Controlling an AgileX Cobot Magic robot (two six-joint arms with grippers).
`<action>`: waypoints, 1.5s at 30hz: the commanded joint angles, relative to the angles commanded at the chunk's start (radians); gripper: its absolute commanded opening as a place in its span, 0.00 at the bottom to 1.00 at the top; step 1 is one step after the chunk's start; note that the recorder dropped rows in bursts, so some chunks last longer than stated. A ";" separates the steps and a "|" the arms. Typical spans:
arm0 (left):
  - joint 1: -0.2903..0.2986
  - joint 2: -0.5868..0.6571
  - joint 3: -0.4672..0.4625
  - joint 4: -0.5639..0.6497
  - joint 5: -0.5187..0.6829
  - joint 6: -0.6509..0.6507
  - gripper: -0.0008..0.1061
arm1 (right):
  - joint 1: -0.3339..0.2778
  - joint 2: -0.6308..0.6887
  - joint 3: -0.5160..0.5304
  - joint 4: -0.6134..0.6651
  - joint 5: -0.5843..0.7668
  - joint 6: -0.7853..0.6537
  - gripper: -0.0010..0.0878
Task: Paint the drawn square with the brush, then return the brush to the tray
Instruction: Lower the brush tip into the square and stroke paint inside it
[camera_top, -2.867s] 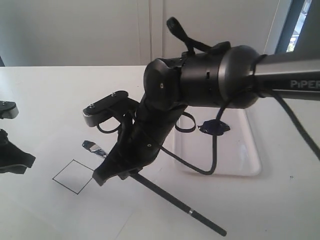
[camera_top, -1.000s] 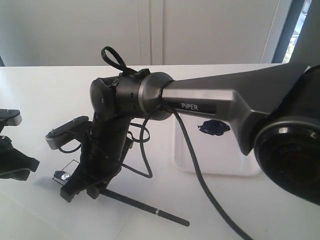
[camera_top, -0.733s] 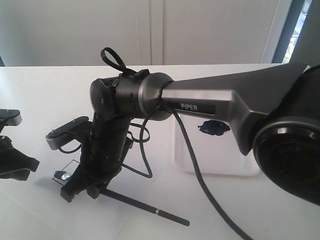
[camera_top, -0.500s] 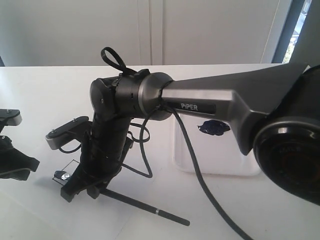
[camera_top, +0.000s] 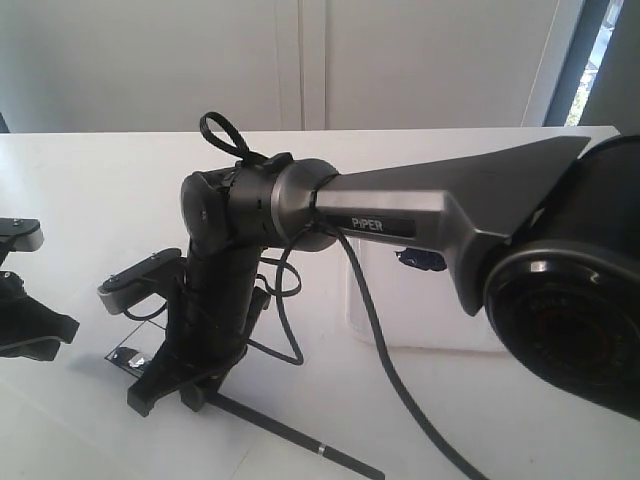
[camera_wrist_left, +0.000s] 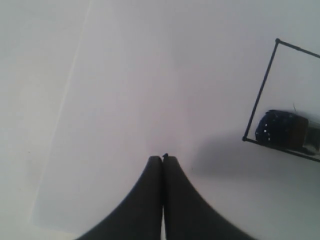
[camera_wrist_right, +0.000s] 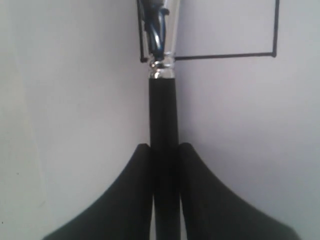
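My right gripper (camera_top: 165, 385) reaches across to the left and is shut on the brush (camera_top: 280, 432), whose black handle trails back toward the near edge. In the right wrist view the handle (camera_wrist_right: 162, 110) runs out from between the fingers of this gripper (camera_wrist_right: 164, 146). The silver ferrule and blue-dark bristles lie over one edge of the drawn square (camera_wrist_right: 225, 56). The square (camera_top: 118, 350) is mostly hidden under the gripper. The left wrist view shows the wet bristles (camera_wrist_left: 280, 129) inside a corner of the square (camera_wrist_left: 260, 92). My left gripper (camera_wrist_left: 163, 159) is shut and empty beside it.
The white tray (camera_top: 400, 310) sits behind the right arm, largely covered by it, with its dark paint blob (camera_top: 420, 260) peeking out. White paper (camera_wrist_left: 125, 100) lies under both grippers. The right arm's black cable (camera_top: 370, 340) loops over the table.
The right gripper first swung left onto the square. Over the last half second it has shifted slightly toward the near edge, dragging the brush tip along the square.
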 joint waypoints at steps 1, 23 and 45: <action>0.000 0.000 0.000 0.000 0.000 0.000 0.01 | 0.000 0.000 0.000 0.000 0.000 0.000 0.01; 0.000 0.082 0.000 -0.032 0.033 -0.002 0.01 | 0.000 0.000 -0.011 -0.059 -0.015 0.072 0.01; 0.000 0.082 0.000 -0.024 0.038 -0.002 0.01 | -0.027 0.000 -0.064 -0.114 0.020 0.116 0.01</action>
